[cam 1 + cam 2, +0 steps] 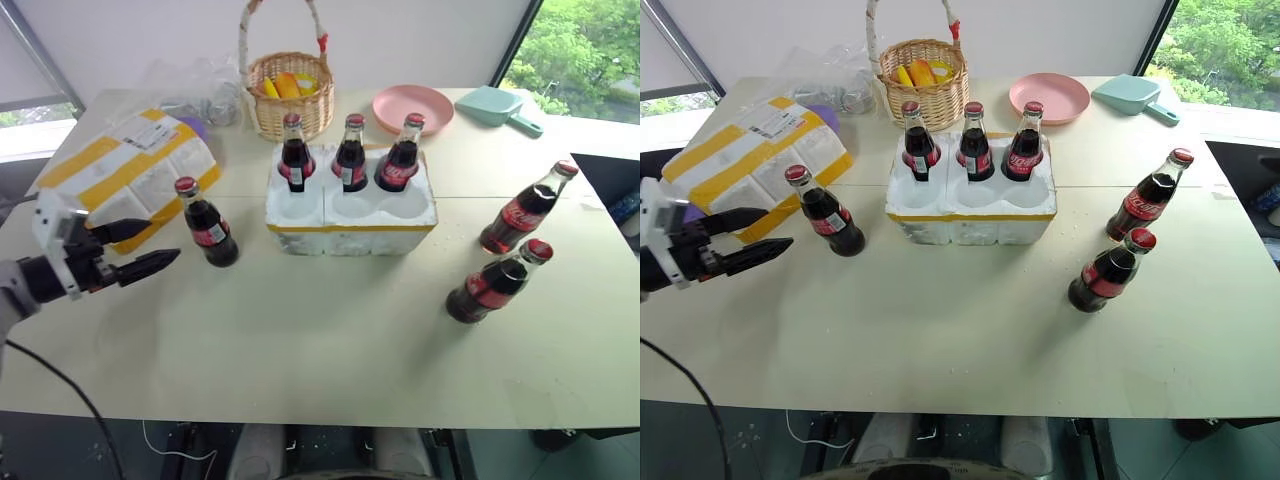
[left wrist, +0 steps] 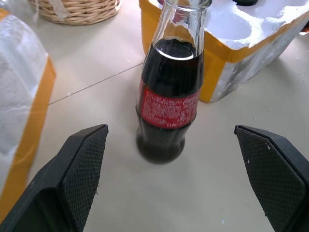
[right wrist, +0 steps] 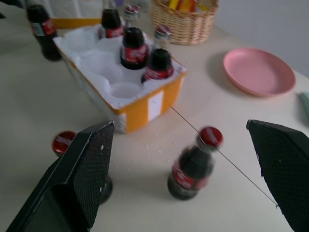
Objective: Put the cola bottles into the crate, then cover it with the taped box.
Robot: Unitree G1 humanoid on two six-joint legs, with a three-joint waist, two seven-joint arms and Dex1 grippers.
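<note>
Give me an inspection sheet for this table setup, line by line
Surface: beige table, white crumbs near the crate.
Job's things: crate holds three cola bottles in its far wells; three more stand outside, one left, two right. Taped box lies at left.
Clutter: wicker basket, pink plate, teal dustpan, plastic bags.
Grippers: left gripper open, facing the left bottle; right gripper open above the right pair.
Cables: black cable under left arm.
Surroundings: windows, trees outside.

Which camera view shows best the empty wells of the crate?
The left eye view shows them best: the crate is seen from above, its front three wells all empty. The right eye view shows the same. The right wrist view shows them at an angle, clear of the bottles. The left wrist view catches one corner.
</note>
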